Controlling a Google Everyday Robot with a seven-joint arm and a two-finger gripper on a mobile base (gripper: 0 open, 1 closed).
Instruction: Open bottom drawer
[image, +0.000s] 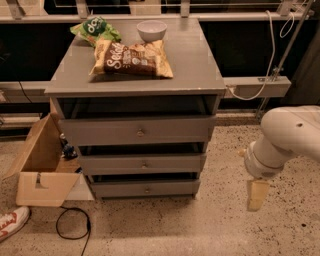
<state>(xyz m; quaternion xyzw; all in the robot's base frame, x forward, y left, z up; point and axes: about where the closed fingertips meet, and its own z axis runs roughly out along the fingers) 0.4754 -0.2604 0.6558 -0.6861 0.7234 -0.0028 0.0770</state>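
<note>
Grey bottom drawer sits well left of the low-hanging jaws, which are wide open.

Single camera looks down from in front, mid-range; gripper hangs lower right, bottom drawer to its left.

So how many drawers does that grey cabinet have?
3, stacked: the top drawer under the tabletop, the middle drawer below it, the bottom drawer nearest the floor. The gripper hangs to their right, touching none.
</note>
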